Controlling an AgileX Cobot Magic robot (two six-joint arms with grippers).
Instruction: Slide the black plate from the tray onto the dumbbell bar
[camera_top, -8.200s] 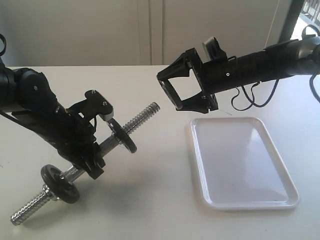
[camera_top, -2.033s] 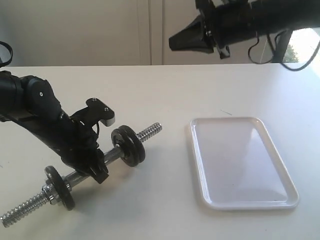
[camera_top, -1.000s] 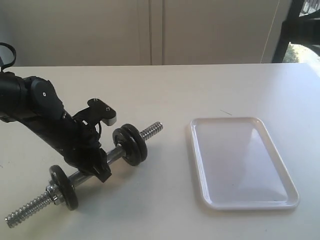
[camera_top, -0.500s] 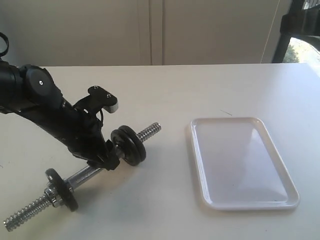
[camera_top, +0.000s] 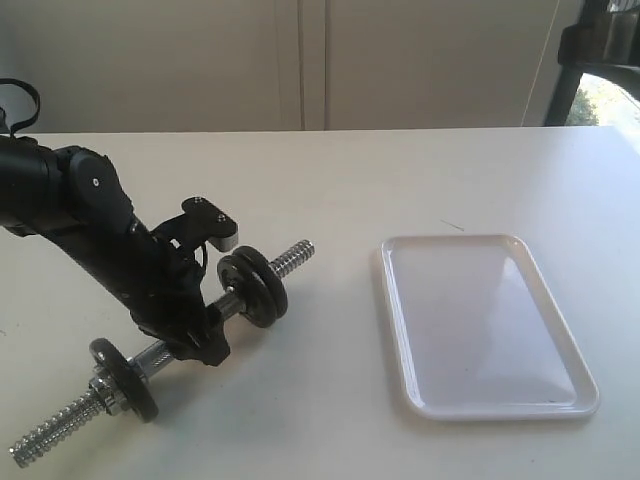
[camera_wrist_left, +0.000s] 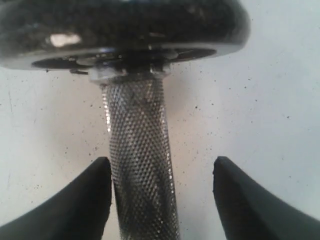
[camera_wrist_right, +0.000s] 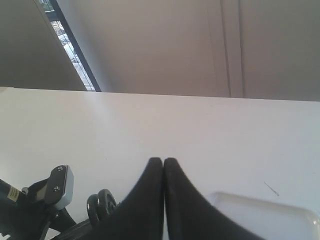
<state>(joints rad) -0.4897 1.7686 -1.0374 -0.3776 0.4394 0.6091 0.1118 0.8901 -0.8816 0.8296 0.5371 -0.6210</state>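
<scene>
The job looks all but done, so the step in hand reads as a clean release. The left gripper (camera_wrist_left: 161, 161) straddles the knurled middle of the dumbbell bar (camera_wrist_left: 142, 175) with its jaws spread, one finger just beside the steel and the other clearly apart from it, pinching nothing. To do this well, it should draw straight back off the rod without brushing it. The bar lies on the table (camera_top: 330, 180) propped on round discs, and I judge that a sideways nudge could set it rolling. In the exterior view the bar runs from about 8 o'clock to 2 o'clock. The black plate (camera_top: 252, 287) sits on its 2 o'clock half, pressed against a twin disc, with bare thread showing beyond the pair. I cannot tell whether a collar nut locks them. A single plate (camera_top: 122, 378) rides near the 8 o'clock end. The right gripper (camera_wrist_right: 163, 161) is high and well clear of the work, its fingers pressed together on nothing — it need not move. As for containers, the tray (camera_top: 395, 330) lies at 3 o'clock from the bar, well apart from it, and nothing is in it.
</scene>
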